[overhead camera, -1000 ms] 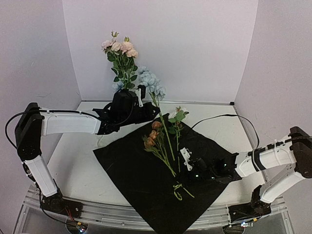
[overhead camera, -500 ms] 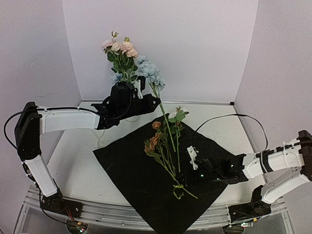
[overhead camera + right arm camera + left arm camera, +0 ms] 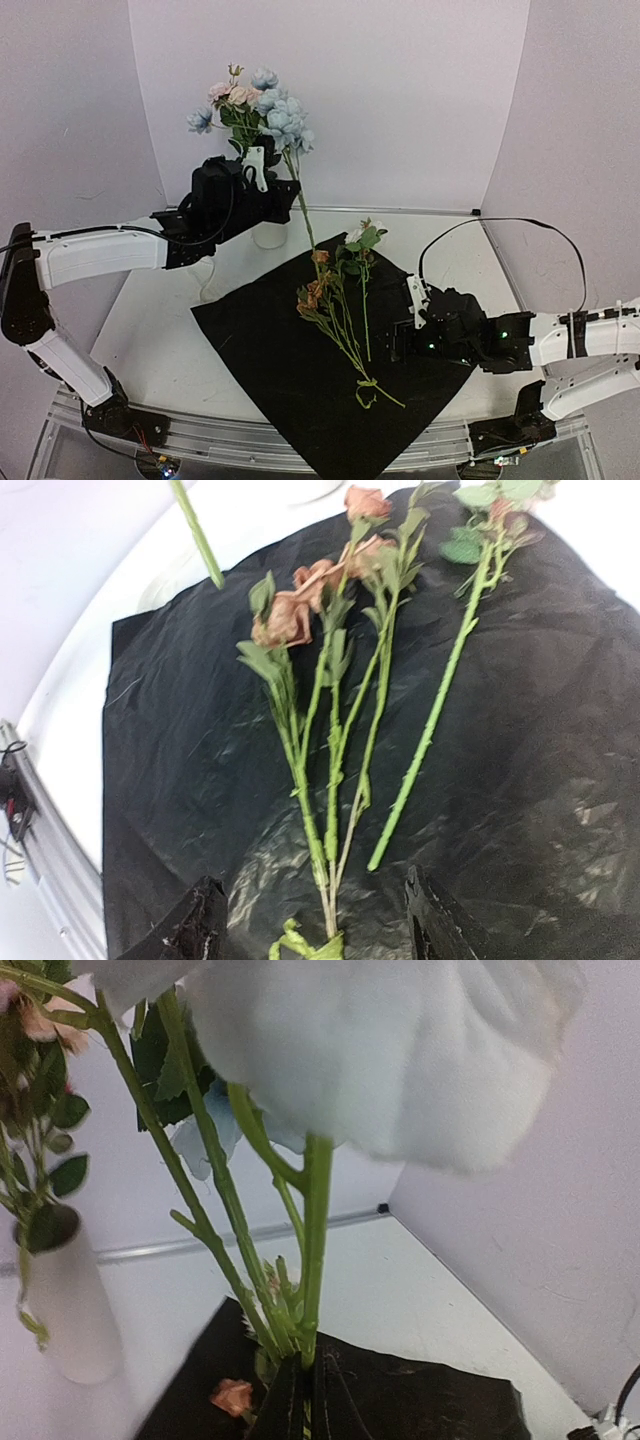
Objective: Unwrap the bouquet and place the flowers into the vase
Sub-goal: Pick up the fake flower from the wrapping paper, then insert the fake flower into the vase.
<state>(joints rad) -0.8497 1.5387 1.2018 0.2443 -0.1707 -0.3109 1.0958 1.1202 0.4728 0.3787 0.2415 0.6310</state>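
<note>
The white vase (image 3: 268, 237) stands at the back with pink flowers (image 3: 240, 95) in it. My left gripper (image 3: 284, 190) is shut on the stem of a pale blue flower (image 3: 277, 112), held upright just right of the vase (image 3: 70, 1310). The stem's lower end (image 3: 197, 535) hangs free above the sheet. The bouquet lies unwrapped on its flat black sheet (image 3: 265, 350). Rust flowers (image 3: 314, 288) and a white flower (image 3: 365, 235) rest there. My right gripper (image 3: 315, 930) stands open, low over the sheet, at the stem ends of the rust flowers (image 3: 330, 780).
A green tie (image 3: 368, 392) binds the rust stems at their base. A single loose stem (image 3: 430, 720) lies right of them. The lilac back wall stands close behind the vase. A black cable (image 3: 500, 232) loops over the table's right side.
My left gripper has lifted the blue flower up and leftward, toward the vase top. My right gripper has opened and drawn back to the right from the stem ends.
</note>
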